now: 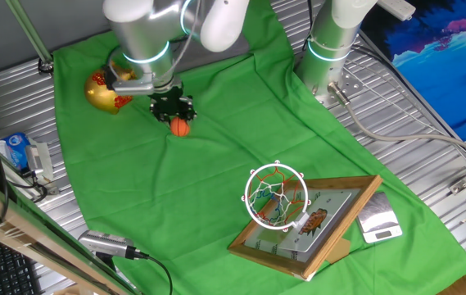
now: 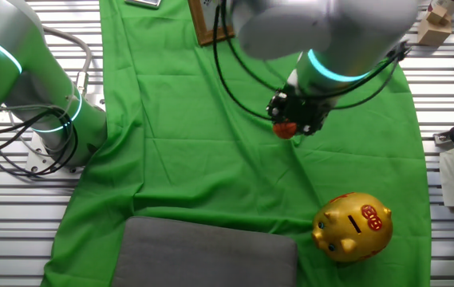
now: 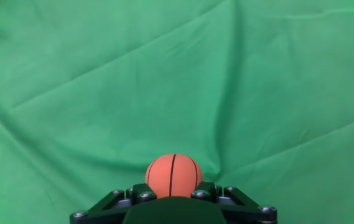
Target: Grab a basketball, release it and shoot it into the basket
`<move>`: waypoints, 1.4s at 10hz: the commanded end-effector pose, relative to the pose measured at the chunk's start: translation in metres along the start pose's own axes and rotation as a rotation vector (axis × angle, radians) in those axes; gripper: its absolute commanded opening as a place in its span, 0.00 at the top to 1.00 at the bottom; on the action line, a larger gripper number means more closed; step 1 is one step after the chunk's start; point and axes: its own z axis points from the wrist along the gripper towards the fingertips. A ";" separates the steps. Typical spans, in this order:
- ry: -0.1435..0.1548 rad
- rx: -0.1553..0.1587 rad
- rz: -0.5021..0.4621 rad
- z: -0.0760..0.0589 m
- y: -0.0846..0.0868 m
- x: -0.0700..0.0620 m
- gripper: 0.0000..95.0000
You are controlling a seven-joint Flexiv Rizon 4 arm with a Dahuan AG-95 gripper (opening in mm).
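In one fixed view, at far left on the green cloth (image 1: 216,180), a gold piggy bank (image 1: 101,92) with red marks stands near the cloth's left edge. Just right of it the hand (image 1: 172,111) hangs low over the cloth, its black fingers closed on the basketball (image 1: 181,127). The hand view shows the ball held between the fingertips, with one dark seam running straight up its face; being round, it has no long axis. Whether the ball touches the cloth cannot be told.

Right and nearer, a wide stretch of wrinkled open cloth lies between the ball and the basket (image 1: 276,197). Its white ring and multicoloured net face up, fixed to the wood-framed picture backboard (image 1: 310,225), which lies tilted near the cloth's near right edge. A small silver scale (image 1: 377,219) sits just beside the backboard.

The cloth covers a slatted metal table (image 1: 429,156), bare beyond the cloth's edges. A second arm's base (image 1: 331,49) stands at far right.
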 end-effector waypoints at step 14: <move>0.042 -0.014 -0.033 -0.052 -0.034 -0.039 1.00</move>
